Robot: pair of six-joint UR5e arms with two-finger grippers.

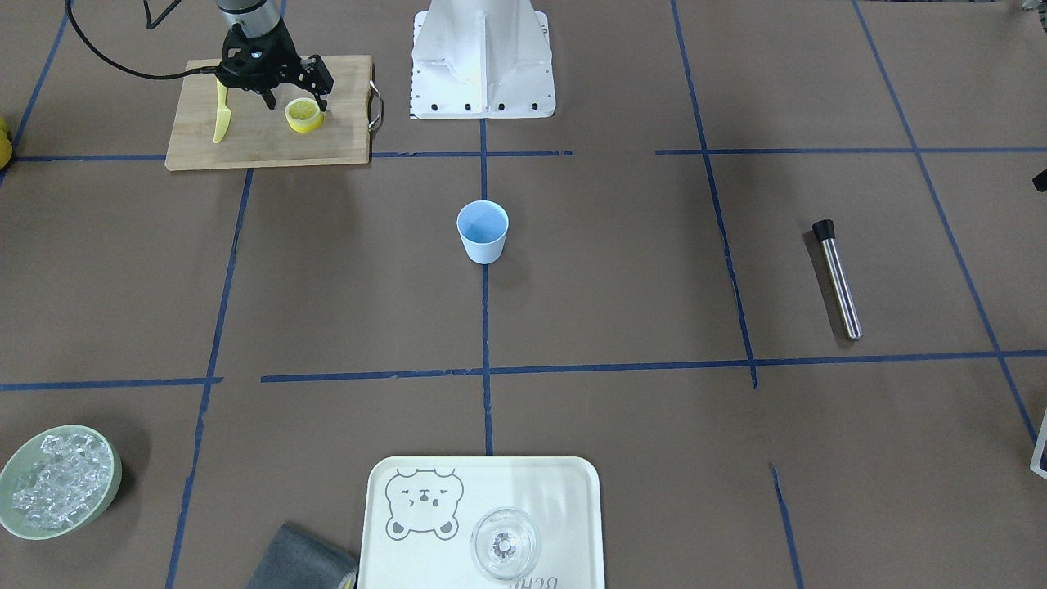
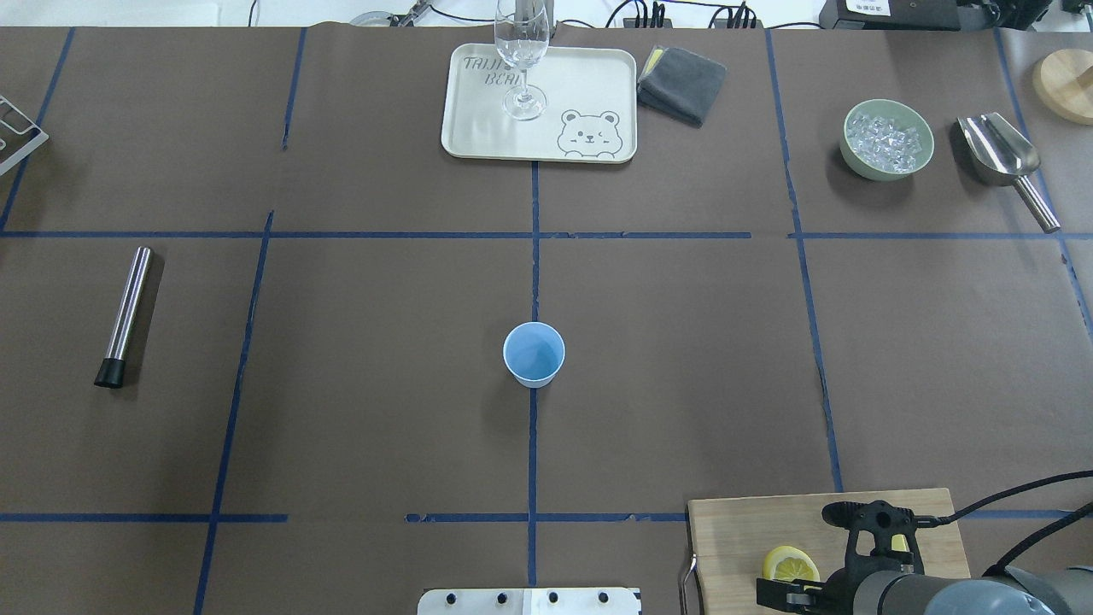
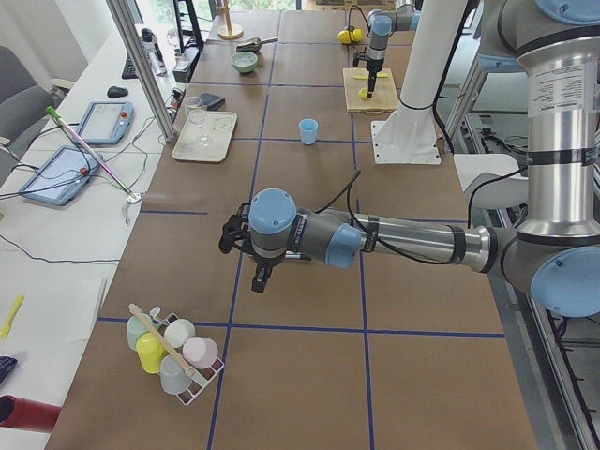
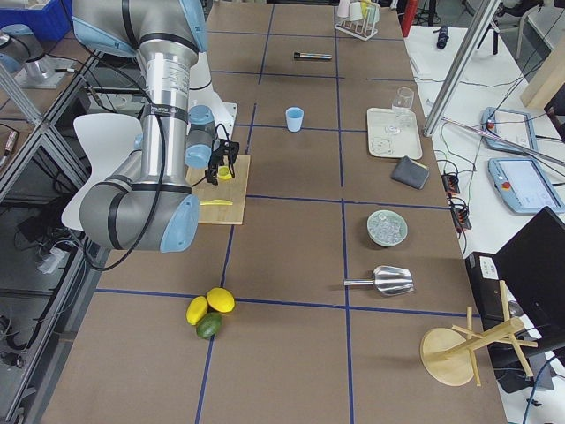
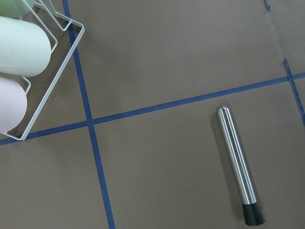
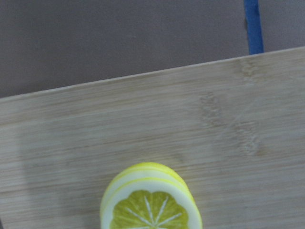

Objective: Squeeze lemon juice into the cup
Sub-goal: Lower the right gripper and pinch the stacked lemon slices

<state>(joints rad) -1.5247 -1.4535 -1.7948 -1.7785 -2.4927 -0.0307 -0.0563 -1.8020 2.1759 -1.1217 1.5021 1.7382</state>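
Exterior front-facing view has the brown bench (image 1: 622, 270) filling the frame, with a wooden cutting board (image 1: 270, 143) in its upper left corner and the robot's white base at top centre. Over that board the right arm's fingers (image 1: 296, 101) hang spread apart, one either side of the lemon (image 1: 303, 115) and pinching nothing. The right wrist view shows no finger against the slice, which sits at the bottom edge of the picture on what looks like a small stack of slices. The cup (image 1: 483, 231) stands upright at the middle of the frame, well apart from the board, its inside plain blue and seemingly dry. The left arm's fingers (image 3: 260, 274) show only in the exterior left view, high over bare paper, and they are spread apart. By my reading the task is barely begun: gripping, carrying over and squeezing all remain
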